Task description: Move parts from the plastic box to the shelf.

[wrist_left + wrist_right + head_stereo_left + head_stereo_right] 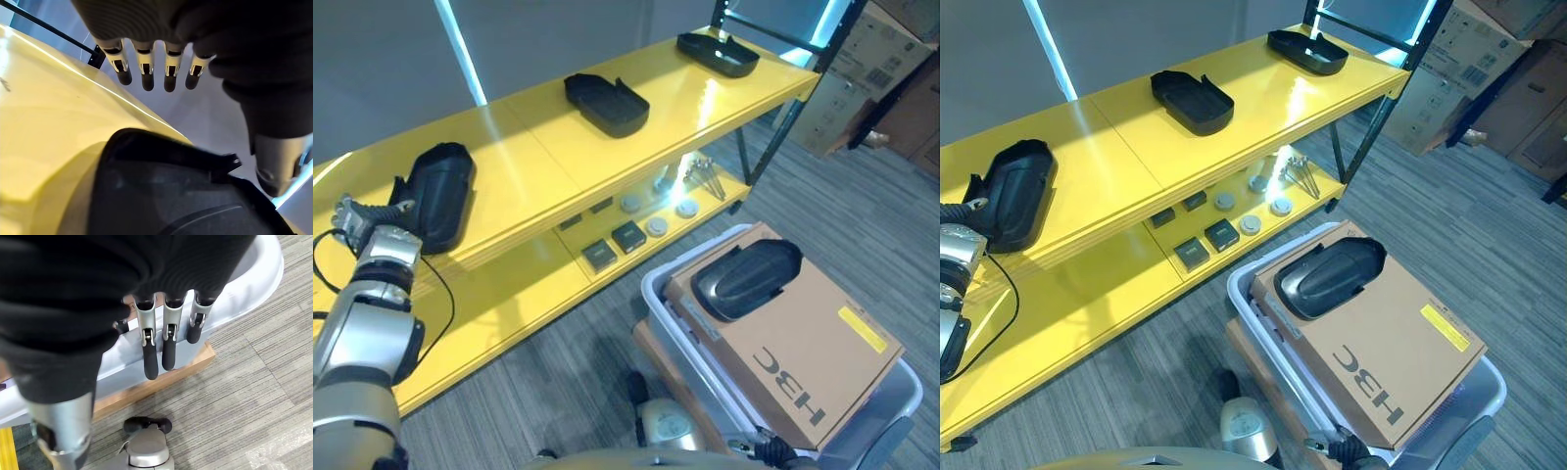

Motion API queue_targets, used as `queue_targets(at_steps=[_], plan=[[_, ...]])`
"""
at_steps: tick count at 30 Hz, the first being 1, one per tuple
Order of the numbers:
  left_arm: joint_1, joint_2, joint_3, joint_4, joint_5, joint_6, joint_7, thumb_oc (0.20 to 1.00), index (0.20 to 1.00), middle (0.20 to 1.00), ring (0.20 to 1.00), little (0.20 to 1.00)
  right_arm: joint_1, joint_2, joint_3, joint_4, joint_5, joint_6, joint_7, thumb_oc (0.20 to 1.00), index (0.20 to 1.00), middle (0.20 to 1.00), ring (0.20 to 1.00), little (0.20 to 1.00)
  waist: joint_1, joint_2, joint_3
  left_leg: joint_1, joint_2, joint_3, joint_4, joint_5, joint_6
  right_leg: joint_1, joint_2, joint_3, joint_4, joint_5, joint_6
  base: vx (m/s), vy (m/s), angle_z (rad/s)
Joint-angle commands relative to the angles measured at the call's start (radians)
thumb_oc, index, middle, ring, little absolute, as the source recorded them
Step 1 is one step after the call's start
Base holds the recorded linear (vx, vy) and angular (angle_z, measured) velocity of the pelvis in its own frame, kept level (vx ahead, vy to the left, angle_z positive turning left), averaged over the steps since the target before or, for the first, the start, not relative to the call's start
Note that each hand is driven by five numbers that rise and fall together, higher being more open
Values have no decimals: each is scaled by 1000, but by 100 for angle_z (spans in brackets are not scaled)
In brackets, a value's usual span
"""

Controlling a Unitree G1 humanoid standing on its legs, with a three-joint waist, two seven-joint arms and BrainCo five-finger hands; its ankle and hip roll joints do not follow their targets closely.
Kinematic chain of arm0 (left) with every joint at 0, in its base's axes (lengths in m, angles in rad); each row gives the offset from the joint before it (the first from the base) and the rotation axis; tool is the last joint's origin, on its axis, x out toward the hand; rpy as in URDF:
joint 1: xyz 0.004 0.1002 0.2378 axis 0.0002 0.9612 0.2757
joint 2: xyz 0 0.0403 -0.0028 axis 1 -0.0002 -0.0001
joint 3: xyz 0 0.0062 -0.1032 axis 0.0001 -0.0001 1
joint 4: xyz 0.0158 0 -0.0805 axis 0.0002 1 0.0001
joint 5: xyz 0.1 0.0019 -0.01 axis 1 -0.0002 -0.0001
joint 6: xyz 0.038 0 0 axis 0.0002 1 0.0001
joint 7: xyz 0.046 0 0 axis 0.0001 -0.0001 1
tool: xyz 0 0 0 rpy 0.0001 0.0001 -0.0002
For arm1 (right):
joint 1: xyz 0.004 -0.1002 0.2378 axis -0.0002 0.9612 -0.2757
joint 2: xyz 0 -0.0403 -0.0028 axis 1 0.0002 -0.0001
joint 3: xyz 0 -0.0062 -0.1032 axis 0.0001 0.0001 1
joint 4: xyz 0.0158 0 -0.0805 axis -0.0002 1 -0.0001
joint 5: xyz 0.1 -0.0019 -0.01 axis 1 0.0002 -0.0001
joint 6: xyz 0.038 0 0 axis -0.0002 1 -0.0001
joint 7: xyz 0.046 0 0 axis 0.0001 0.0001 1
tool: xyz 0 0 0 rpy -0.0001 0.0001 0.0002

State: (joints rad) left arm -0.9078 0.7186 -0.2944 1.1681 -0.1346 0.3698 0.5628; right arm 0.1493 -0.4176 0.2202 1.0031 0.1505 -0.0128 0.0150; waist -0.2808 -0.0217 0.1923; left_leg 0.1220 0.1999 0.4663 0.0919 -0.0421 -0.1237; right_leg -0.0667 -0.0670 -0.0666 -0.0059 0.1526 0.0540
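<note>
Three black moulded parts lie on the yellow shelf's top board (538,147): one at the left (440,191), one in the middle (605,103), one at the far right end (718,52). My left hand (354,217) hovers just left of the left part (166,196), fingers (146,73) straight and thumb clear of it, holding nothing. A fourth black part (746,277) rests on a brown cardboard box (813,352) inside the grey plastic box (654,290). My right hand (152,352) hangs open beside the plastic box's wall (244,279), empty.
The lower shelf board (524,284) carries small black blocks (628,236), round discs (657,226) and several bolts (703,176). A black frame post (783,122) stands at the shelf's right end, with cardboard cartons (862,78) behind it. A wooden base (171,377) sits under the plastic box.
</note>
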Motion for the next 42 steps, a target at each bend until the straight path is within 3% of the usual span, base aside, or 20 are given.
queue_targets(at_steps=[1, 5, 7, 10, 19, 23, 32, 42], plan=[[-18, 105, 8, -32, -18, -7, 15, 1000, 1000, 1000, 1000, 1000, 67, -48, 1, 28, -23, 19, 15, 1000, 1000, 1000, 1000, 1000, -18, 4, -3, -109, 62, -55, 151, -74, 38, 12, -81, 48, 105, -179, 112, 0, 0, 0], [43, 46, 73, -19, -189, -35, -1, 1000, 1000, 1000, 1000, 1000, 61, -34, 13, 33, -14, 15, 8, 1000, 1000, 1000, 1000, 1000, -8, -3, 6, -120, 63, -69, 160, -75, 38, 8, -84, 43, 118, -187, 111, 0, 0, 0], [73, -11, 119, -11, -360, -64, 9, 1000, 1000, 1000, 1000, 1000, 55, -24, 14, 50, -17, 6, 4, 1000, 1000, 1000, 1000, 1000, -4, -7, 10, -126, 65, -75, 166, -76, 36, 6, -82, 42, 121, -188, 110, -7, -13, 3], [116, -63, 172, 20, -424, -111, 34, 1000, 1000, 1000, 1000, 1000, 44, -13, 14, 68, -21, -9, 1, 1000, 1000, 1000, 1000, 1000, -1, -10, 16, -133, 69, -80, 176, -76, 35, 2, -81, 41, 127, -190, 107, -16, -17, 12], [144, -57, 205, 43, -398, -167, 2, 1000, 1000, 1000, 1000, 1000, 44, -8, 34, 65, -26, -10, -8, 1000, 1000, 1000, 1000, 1000, 7, -13, 21, -131, 74, -81, 174, -67, 30, 10, -83, 32, 126, -189, 106, -3, -2, 1], [161, -103, 199, -82, -434, -231, -54, 1000, 1000, 1000, 1000, 1000, 55, 3, 34, 42, -29, -5, -14, 1000, 1000, 1000, 1000, 1000, 13, -11, 15, -117, 69, -79, 160, -68, 32, 24, -87, 27, 116, -188, 109, 10, 4, 2], [237, -157, 196, -203, -422, -215, -66, 1000, 1000, 1000, 1000, 1000, 74, 22, 30, 16, -46, 14, -27, 1000, 1000, 1000, 1000, 1000, 35, -11, -14, -94, 59, -79, 135, -66, 36, 49, -91, 14, 96, -184, 114, 6, 2, 2], [301, -204, 181, -286, -402, -249, -127, 1000, 1000, 1000, 1000, 1000, 83, 35, 26, -3, -64, 17, -39, 1000, 1000, 1000, 1000, 1000, 50, -9, -22, -82, 48, -83, 122, -68, 41, 62, -99, 4, 83, -177, 118, 0, 0, 0]])
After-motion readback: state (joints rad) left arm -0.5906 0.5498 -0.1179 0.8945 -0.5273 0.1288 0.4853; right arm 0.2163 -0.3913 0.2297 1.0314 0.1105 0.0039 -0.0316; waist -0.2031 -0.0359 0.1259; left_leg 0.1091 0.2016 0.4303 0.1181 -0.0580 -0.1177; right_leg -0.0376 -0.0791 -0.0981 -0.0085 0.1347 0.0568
